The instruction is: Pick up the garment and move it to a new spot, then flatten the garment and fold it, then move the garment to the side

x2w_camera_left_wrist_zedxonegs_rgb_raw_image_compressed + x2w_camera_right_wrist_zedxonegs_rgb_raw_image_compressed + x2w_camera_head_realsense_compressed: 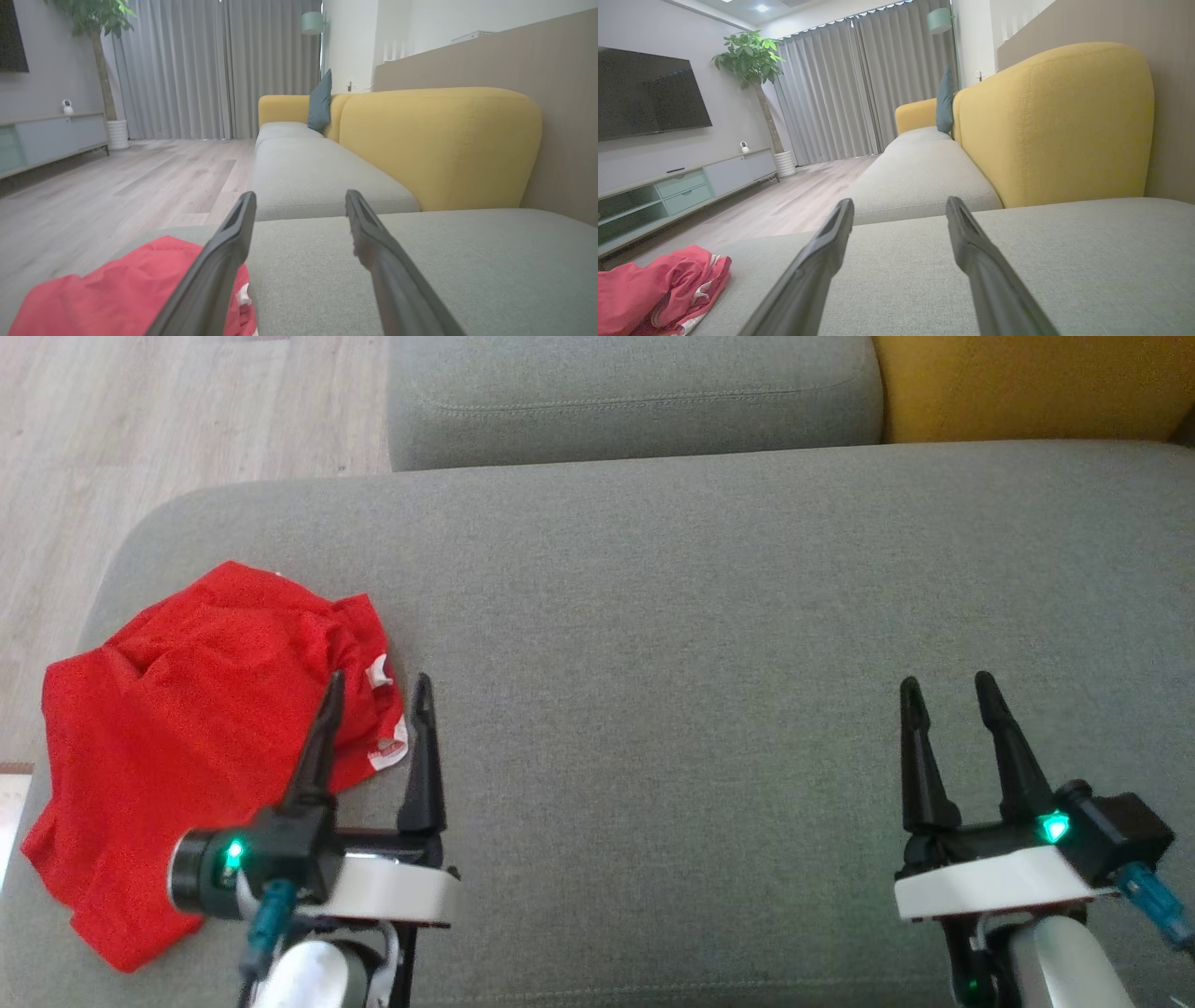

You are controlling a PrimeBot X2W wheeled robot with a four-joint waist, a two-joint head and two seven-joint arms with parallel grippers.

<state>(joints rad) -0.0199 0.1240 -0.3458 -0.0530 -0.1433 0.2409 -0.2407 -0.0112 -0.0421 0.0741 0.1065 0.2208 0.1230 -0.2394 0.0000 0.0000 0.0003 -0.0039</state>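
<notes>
Wide grey fabric sofa seat (709,616) is the surface here. A red garment (187,709) lies crumpled on its left end, close to the rounded corner, with a bit of white trim showing.

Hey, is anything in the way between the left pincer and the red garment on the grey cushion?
Nothing visible stands between them. The left pincer is open well above the crumpled red garment on the grey cushion. In the head view, one finger overlaps the garment's edge.
</notes>
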